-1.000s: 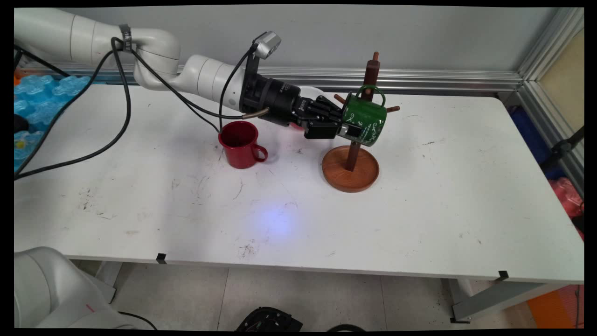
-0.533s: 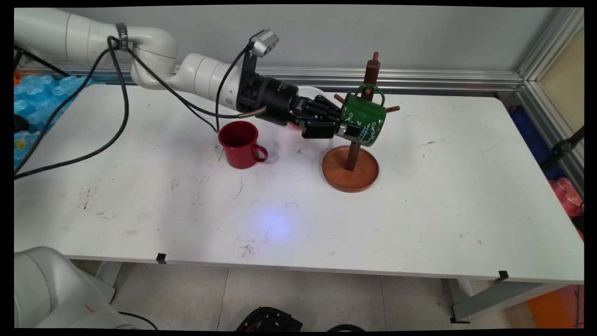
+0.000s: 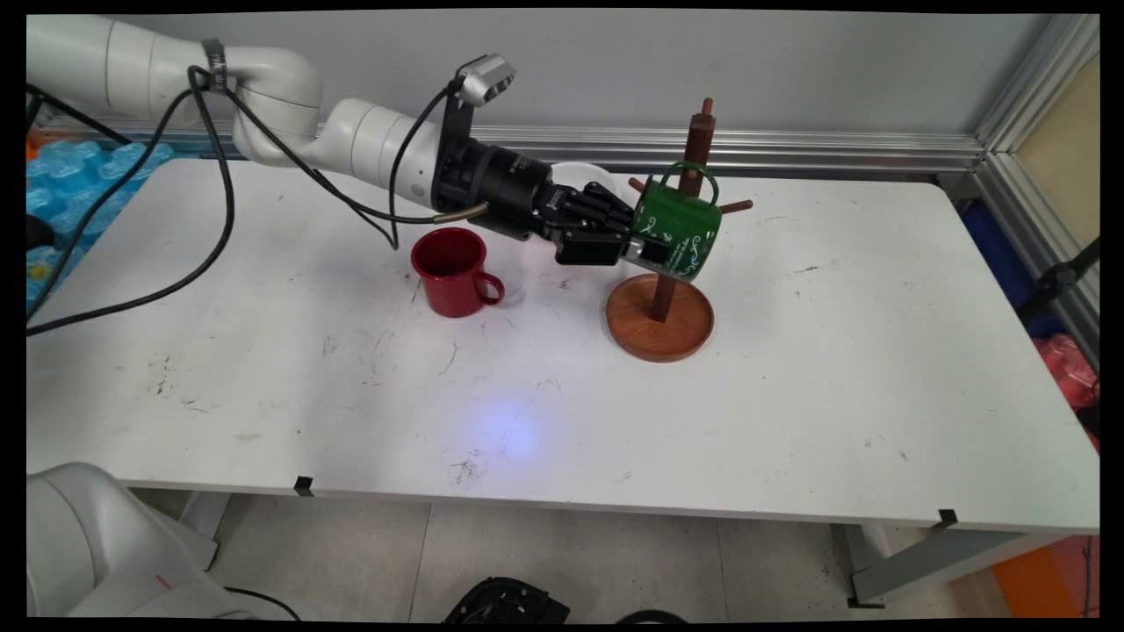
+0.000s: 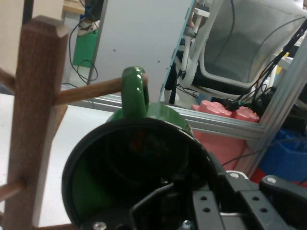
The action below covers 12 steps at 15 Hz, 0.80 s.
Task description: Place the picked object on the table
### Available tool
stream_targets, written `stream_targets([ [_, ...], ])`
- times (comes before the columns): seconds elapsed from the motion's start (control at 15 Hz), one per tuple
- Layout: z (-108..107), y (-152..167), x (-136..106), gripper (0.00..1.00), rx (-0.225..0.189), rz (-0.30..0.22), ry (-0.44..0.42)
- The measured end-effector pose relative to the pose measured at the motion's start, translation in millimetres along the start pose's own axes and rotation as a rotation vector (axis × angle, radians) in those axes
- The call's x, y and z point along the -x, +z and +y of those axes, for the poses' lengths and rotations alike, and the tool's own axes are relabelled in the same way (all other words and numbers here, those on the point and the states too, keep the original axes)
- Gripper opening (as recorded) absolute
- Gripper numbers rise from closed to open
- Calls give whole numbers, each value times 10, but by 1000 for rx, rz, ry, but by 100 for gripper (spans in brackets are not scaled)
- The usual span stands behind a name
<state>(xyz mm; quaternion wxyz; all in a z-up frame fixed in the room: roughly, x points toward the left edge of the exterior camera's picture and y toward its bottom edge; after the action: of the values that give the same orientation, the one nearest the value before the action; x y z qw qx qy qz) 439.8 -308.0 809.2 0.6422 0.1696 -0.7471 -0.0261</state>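
Note:
My gripper [image 3: 639, 249] is shut on the rim of a green mug [image 3: 680, 230] with white markings and holds it tilted on its side in the air. The mug hangs beside the post of a wooden mug tree [image 3: 698, 145], above its round base [image 3: 659, 332]. In the hand view the green mug [image 4: 139, 158] opens toward the camera, one finger [image 4: 163, 194] inside it. Its handle [image 4: 134, 91] points up and meets the tip of a peg [image 4: 86, 92]. Whether the peg passes through the handle is hidden.
A red mug [image 3: 452, 272] stands upright on the table under the arm, left of the tree. A white rounded thing [image 3: 584, 171] shows behind the hand. Blue packaging [image 3: 70, 180] lies at the table's left end. Black cables [image 3: 219, 202] hang from the arm.
The arm has drawn a little to the left and slightly up, carrying the green mug with it. The red mug and the tree have not moved.

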Motion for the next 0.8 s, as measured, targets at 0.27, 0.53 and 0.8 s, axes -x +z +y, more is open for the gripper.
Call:
stream_targets([
  [0.27,51,-40,-15,0,9,-1,-3],
  [0.53,92,-77,-32,0,14,0,-5],
  [0.8,140,-107,-50,0,22,1,-8],
])
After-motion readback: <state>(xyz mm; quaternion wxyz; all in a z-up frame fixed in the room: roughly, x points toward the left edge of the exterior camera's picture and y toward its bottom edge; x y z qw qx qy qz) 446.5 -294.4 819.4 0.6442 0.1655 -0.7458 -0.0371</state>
